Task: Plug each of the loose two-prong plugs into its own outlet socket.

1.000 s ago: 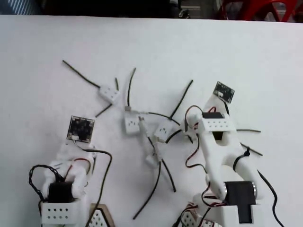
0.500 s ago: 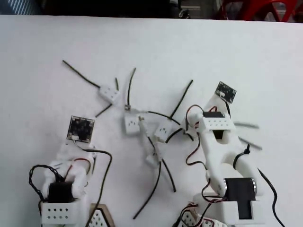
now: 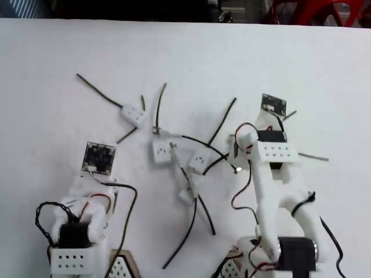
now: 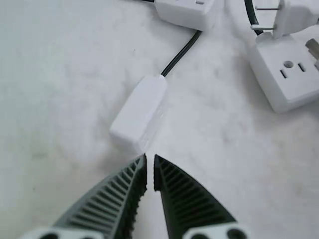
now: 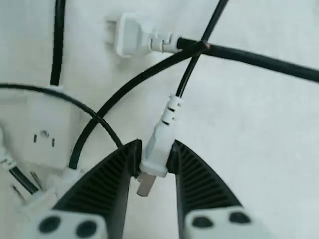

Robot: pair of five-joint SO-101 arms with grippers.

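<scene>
A white table (image 3: pixel 52 63) carried the work, with dark room clutter along its far edge. In the high view the left arm (image 3: pixel 75 229) was placed at the near left corner. In its wrist view, the left gripper (image 4: pixel 150 162) was seen low over the table with its ribbed jaws pressed almost together on nothing. A white oblong block (image 4: pixel 139 112) on a black cord lay just beyond the tips; its prongs could not be made out.

Three white outlet sockets were counted in the high view. The first socket (image 3: pixel 134 115) lay farthest left, the second socket (image 3: pixel 162 150) near the middle, and the third socket (image 3: pixel 200 158) just right of that. Each was a small square block, and black cords (image 3: pixel 191 231) were strewn and crossed among them.

The right arm (image 3: pixel 278 191) stood to the right of the sockets. The right gripper (image 5: pixel 154 149) was seen pinching a held plug (image 5: pixel 160 137) between its jaws. This plug was slim and white, with a ribbed neck on a thin black cord and one metal end pointing back past the jaws. A second plug (image 5: pixel 132 37), flat and white with two short prongs, lay on the table beyond it. Parts of a third and a fourth plug (image 5: pixel 42 196) were visible beside a slotted socket (image 5: pixel 47 129). Four plugs were thus counted in that view.
</scene>
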